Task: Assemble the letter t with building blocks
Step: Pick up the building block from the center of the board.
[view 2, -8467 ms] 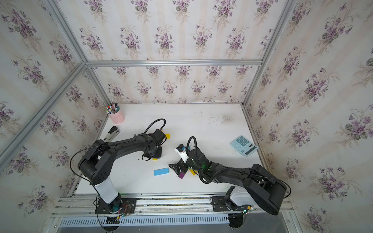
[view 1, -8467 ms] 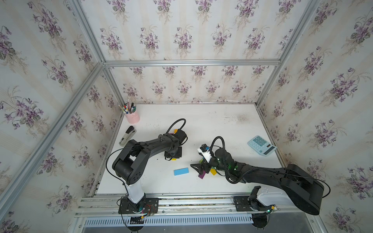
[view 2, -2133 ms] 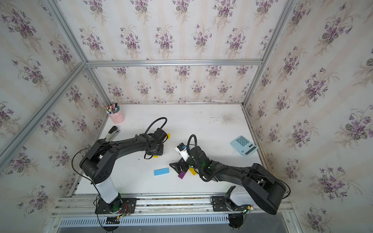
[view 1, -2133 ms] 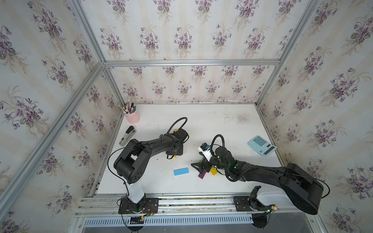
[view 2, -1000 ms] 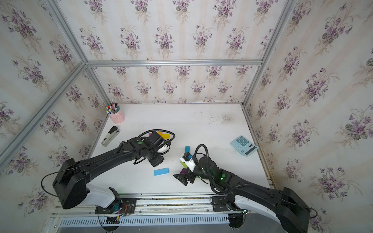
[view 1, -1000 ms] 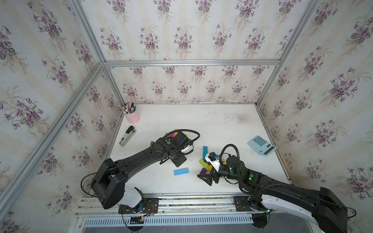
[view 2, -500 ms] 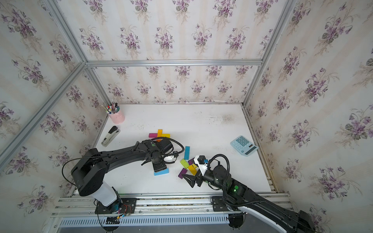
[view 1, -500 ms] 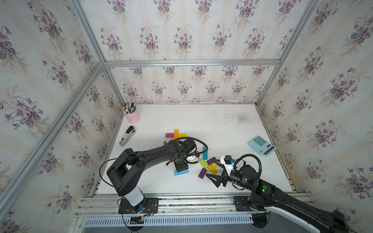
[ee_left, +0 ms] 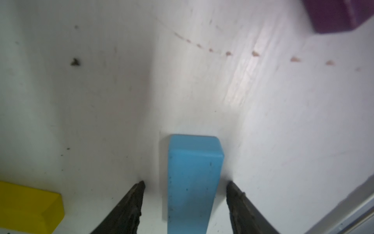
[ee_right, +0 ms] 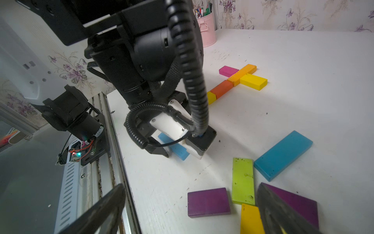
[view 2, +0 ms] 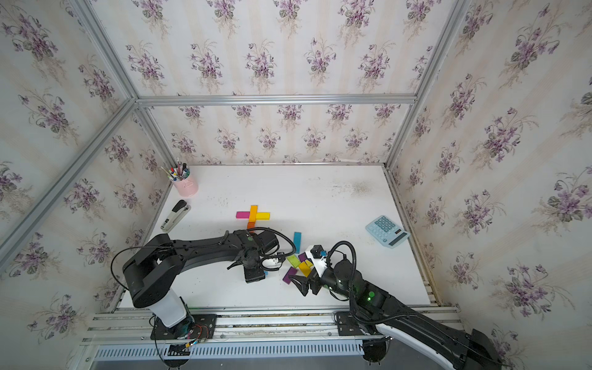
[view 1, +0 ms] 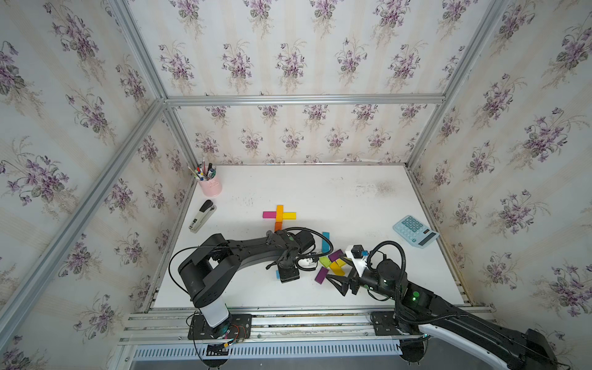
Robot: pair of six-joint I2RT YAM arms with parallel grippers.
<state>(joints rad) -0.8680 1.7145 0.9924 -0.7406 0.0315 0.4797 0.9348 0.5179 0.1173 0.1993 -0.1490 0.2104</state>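
Note:
A light blue block [ee_left: 192, 178] lies flat on the white table. My left gripper [ee_left: 185, 183] stands open astride it, with a gap showing at each fingertip. In both top views the left gripper [view 1: 288, 275] [view 2: 254, 275] hides most of that block. Farther back lies a cross of magenta [view 1: 269, 214], amber [view 1: 279, 212], yellow [view 1: 289, 215] and orange [view 1: 278, 226] blocks. My right gripper [view 1: 341, 285] [ee_right: 191, 185] hangs wide open and empty beside a purple block [ee_right: 208, 201], near lime [ee_right: 242, 180], teal [ee_right: 283, 155] and yellow [ee_right: 251, 218] blocks.
A pale blue calculator [view 1: 415, 231] lies at the right edge. A stapler [view 1: 201, 216] and a pink pen cup [view 1: 210, 185] stand at the left. The aluminium front rail [ee_right: 113, 141] runs close to both grippers.
Over the last second my left gripper came forward and down over the light blue block. My right arm drew back toward the front, uncovering the loose blocks.

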